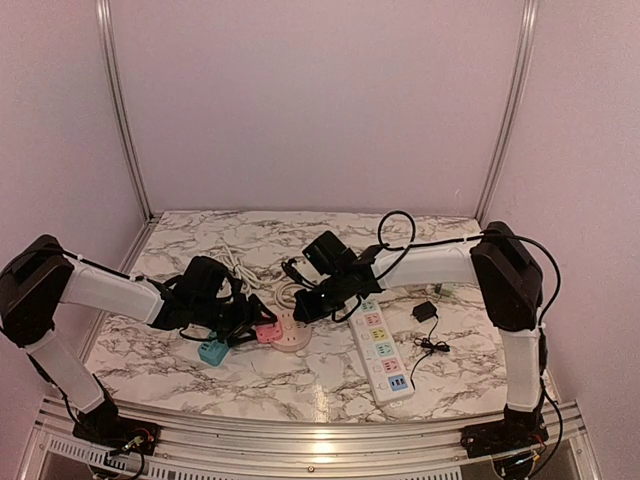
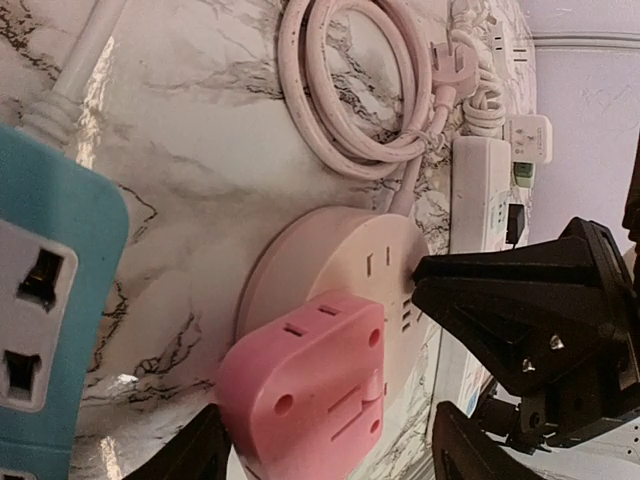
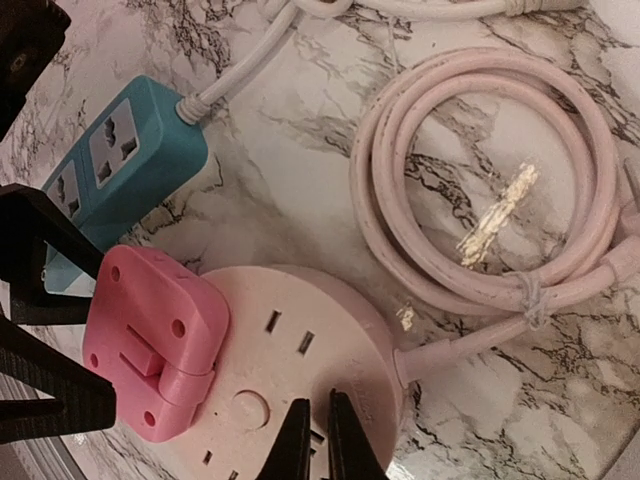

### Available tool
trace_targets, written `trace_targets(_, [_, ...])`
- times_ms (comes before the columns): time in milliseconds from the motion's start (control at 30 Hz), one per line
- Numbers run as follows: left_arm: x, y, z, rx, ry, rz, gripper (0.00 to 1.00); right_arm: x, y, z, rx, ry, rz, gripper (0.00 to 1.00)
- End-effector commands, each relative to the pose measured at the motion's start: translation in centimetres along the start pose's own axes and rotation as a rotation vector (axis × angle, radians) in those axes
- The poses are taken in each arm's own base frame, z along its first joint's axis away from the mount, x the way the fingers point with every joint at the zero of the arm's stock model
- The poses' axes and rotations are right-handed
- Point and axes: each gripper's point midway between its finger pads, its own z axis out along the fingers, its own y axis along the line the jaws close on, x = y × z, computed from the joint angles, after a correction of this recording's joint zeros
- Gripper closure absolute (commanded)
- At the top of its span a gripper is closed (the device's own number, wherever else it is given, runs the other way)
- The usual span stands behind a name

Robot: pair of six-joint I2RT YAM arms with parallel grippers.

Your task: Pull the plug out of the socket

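The pink plug (image 3: 150,340) sat in the round socket (image 3: 290,360) on the worktop (image 3: 290,190), between the spread fingers of the left hand (image 2: 320,450). The right hand (image 3: 320,440), all but closed, rested its tips on the socket beside the plug.

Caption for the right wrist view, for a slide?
Right hand shut on top of the round socket; left hand open astride the pink plug; teal power strip beside.
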Motion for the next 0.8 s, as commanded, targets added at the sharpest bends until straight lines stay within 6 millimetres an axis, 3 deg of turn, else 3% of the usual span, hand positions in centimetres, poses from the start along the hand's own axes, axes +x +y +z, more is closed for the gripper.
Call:
trace_targets(0, [-0.4, -2.1, 0.0, 0.087, -0.004, -0.003, 0.31, -0.6, 0.7, 0.8, -0.018, -0.015, -0.002, 0.93])
trace_targets(300, [-0.5, -3.7, -0.4, 0.152, -0.002, -0.012, 0.48, -0.1, 0.4, 1.3, -0.014, -0.009, 0.008, 0.93])
trace_targets(467, [-0.2, -3.1, 0.0, 0.139, 0.018, -0.015, 0.58, 0.1, 0.3, 1.3, -0.012, -0.009, 0.013, 0.93])
trace_targets(767, [0.1, -2.0, 0.2, 0.061, 0.04, 0.011, 0.67, 0.2, 0.9, 0.9, -0.012, -0.012, -0.007, 0.93])
